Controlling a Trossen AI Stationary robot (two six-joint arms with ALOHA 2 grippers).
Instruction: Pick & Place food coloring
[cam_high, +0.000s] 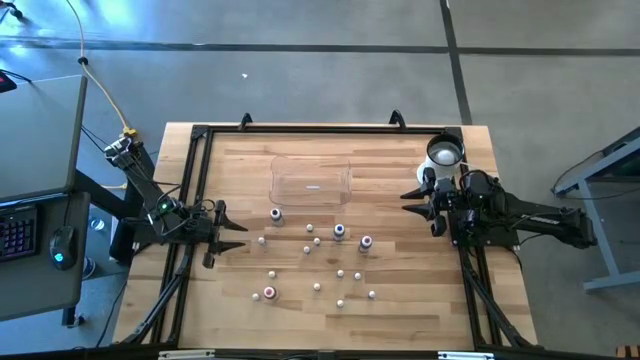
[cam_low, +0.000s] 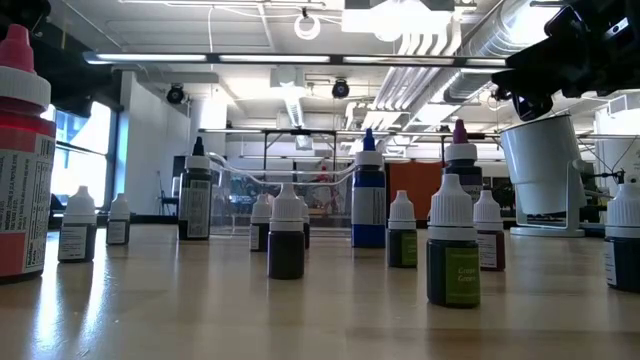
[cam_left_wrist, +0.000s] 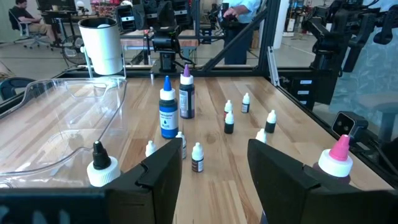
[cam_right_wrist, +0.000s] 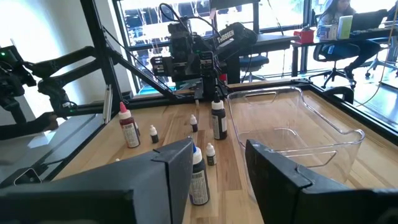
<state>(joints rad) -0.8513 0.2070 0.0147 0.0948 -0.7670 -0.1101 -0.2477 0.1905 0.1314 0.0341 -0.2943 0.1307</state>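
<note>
Both waiting open and empty: left gripper, right gripper. Risking toppling crowded food coloring bottles beside the clear tray.

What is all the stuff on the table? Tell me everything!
food coloring bottles: about a dozen or more, whitish caps, some red, blue or purple, standing scattered mid-table.
clear tray: one, see-through, empty, at the table's far side beyond the bottles.
white lamp: one, white, far right corner.
table: one, light wood, black frame.
left gripper: dark, open, left edge, holding nothing.
right gripper: dark, open, right edge, holding nothing.
</note>
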